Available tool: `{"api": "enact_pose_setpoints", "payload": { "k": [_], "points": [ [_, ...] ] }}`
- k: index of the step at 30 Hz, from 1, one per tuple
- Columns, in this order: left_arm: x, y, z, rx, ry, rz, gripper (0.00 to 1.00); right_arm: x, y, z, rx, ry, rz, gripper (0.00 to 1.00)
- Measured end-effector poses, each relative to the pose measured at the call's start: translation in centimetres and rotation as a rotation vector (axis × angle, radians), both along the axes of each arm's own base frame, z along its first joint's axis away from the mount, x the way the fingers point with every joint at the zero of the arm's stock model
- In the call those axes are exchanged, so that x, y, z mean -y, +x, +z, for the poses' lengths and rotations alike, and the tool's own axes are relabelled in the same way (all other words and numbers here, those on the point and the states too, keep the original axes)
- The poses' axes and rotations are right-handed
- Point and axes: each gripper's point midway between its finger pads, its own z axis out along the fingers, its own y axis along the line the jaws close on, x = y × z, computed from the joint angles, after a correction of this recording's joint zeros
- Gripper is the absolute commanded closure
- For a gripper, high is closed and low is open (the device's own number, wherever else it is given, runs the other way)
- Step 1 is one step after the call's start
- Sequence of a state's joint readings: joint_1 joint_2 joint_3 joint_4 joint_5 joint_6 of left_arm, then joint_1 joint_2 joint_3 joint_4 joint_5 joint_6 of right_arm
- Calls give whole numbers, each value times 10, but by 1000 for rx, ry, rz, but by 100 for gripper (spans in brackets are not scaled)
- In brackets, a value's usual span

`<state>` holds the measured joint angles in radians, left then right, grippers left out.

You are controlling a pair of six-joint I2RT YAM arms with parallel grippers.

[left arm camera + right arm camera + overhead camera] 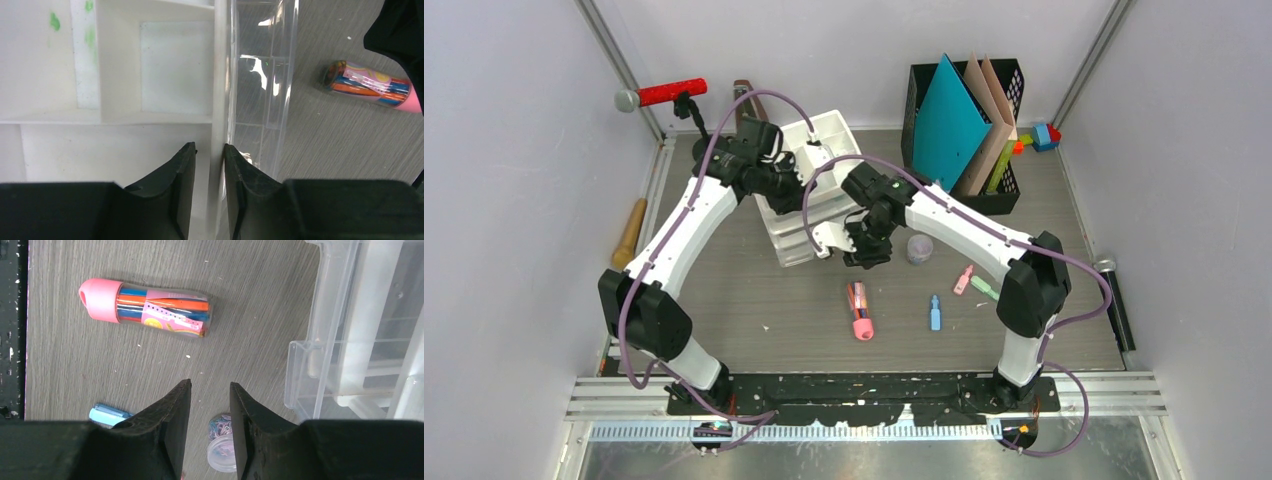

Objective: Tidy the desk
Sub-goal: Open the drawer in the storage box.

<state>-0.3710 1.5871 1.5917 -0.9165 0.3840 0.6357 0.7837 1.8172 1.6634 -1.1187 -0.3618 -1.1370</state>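
Note:
The desk (pixel 754 300) is a grey-brown wood-grain top. A white drawer organizer (pixel 809 190) stands at its back centre. My left gripper (pixel 209 146) straddles the front wall of its top tray (pixel 150 75), slightly open: the right finger touches the wall, the left one stands just off it. My right gripper (pixel 210 384) hovers open and empty over the desk beside a pulled-out clear drawer (pixel 350 340). A small jar of paper clips (pixel 222 442) lies to the right of its fingers. A pink-capped tube of coloured pens (pixel 860 310) lies in front of the organizer.
A blue marker (pixel 935 312), a pink one (pixel 964 279) and a green one (pixel 985 289) lie right of the tube. A black file holder (pixel 1007 192) with a teal folder stands back right, coloured blocks (pixel 1044 135) beside it. A wooden handle (pixel 631 232) lies at the left edge.

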Motion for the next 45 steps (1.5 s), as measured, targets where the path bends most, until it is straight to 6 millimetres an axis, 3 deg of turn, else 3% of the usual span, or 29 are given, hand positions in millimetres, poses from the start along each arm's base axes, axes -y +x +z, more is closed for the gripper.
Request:
{"api": "enact_pose_setpoints", "payload": {
  "k": [6, 12, 22, 37, 45],
  "points": [
    [-4, 5, -1, 19, 23, 12, 59, 0, 5, 6, 9, 1, -50, 37],
    [-6, 7, -1, 29, 36, 15, 55, -10, 20, 32, 70, 57, -104, 29],
    [-9, 8, -2, 36, 48, 14, 52, -11, 45, 36, 167, 63, -138, 28],
    [-9, 8, -2, 37, 49, 14, 52, -15, 64, 1, 185, 11, -124, 29],
    [-9, 8, -2, 37, 49, 13, 52, -11, 61, -16, 165, -21, -102, 38]
  ]
}}
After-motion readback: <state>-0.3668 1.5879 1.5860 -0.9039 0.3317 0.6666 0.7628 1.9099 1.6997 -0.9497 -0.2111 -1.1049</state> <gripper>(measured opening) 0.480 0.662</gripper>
